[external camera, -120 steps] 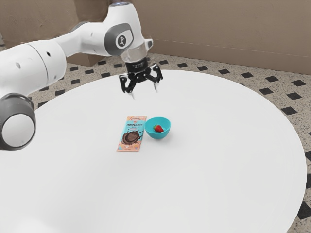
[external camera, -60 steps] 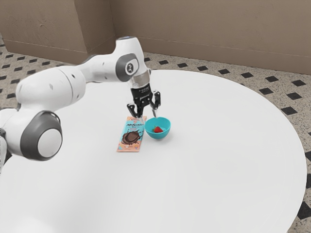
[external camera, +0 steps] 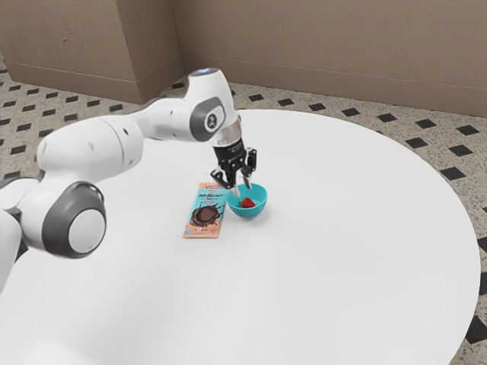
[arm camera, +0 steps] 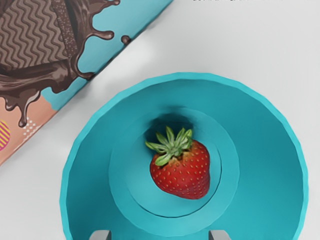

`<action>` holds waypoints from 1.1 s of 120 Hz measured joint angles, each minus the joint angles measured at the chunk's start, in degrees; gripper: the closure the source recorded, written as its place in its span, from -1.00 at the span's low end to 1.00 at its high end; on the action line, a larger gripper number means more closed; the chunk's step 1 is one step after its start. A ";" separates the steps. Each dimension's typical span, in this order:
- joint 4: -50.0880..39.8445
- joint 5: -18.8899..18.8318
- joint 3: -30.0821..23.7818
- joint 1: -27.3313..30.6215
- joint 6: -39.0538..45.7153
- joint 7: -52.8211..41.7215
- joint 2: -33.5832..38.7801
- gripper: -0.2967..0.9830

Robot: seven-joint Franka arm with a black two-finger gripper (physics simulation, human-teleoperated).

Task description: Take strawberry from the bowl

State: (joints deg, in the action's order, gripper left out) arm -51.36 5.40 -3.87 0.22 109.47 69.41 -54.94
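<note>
My gripper (external camera: 242,191) is over the left part of the blue bowl (external camera: 254,212) in the exterior view, its two fingertips apart at rim height. A red strawberry (external camera: 247,203) lies inside, just below the tips. From the wrist view, the strawberry (arm camera: 183,172) rests on the floor of the bowl (arm camera: 272,155), its green leaves to one side. Both fingertips of the gripper (arm camera: 159,235) peek in at the edge with a wide gap between them, and nothing is held.
A flat chocolate bar package (external camera: 204,215) lies on the white round table (external camera: 327,258), close beside the bowl on the exterior view's left. Part of the package (arm camera: 37,37) also appears in the wrist view.
My hand has come down from high above the table and across toward the exterior view's right, arriving over the bowl. It has also turned. Bowl, strawberry and package have stayed put.
</note>
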 joint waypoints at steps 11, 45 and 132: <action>-0.12 -0.11 -0.14 -0.01 1.26 0.76 -0.21 0.21; -0.50 -0.21 -0.08 0.00 3.10 2.49 -1.44 0.13; -1.00 -0.36 0.44 0.38 7.50 4.39 -3.92 0.10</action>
State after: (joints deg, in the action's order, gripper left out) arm -52.37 5.04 -3.43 0.61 116.96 73.80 -58.86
